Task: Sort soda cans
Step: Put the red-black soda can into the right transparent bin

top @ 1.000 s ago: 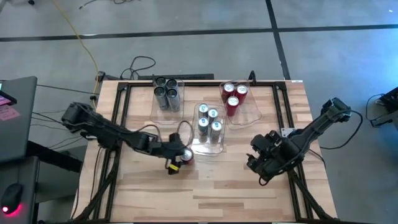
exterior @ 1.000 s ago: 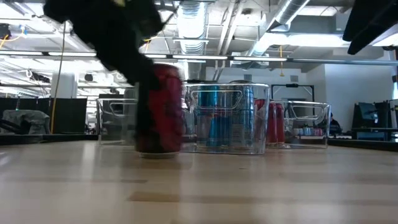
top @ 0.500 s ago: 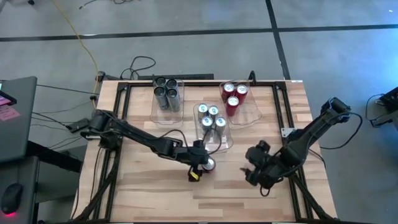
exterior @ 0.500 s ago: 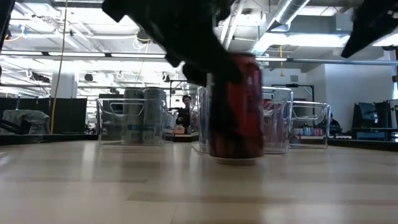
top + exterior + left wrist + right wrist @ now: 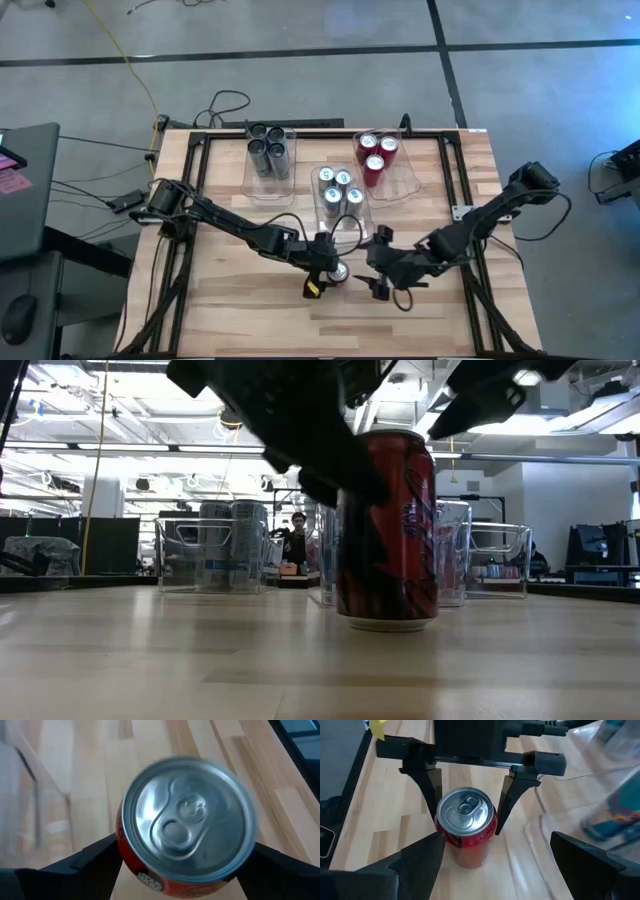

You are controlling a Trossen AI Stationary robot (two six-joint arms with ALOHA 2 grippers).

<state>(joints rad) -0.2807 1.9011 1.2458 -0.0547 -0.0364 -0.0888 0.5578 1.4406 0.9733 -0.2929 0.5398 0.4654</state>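
Left end effector (image 5: pixel 465 775) straddles red can (image 5: pixel 466 826) | gaps: right wrist only

a red soda can (image 5: pixel 387 530) stands upright on the wooden table (image 5: pixel 150 660), near the middle of the picture and close to the camera. a dark gripper (image 5: pixel 335 465) comes down from 11 o'clock and sits against the can's left side and top. another dark arm part (image 5: pixel 480 395) hangs at 1 o'clock, above the can and not touching it. behind the can stand clear bins (image 5: pixel 210 555). the bin at 9 o'clock holds grey cans (image 5: pixel 228 540). far back in the room, a person (image 5: pixel 297 545) can be seen.
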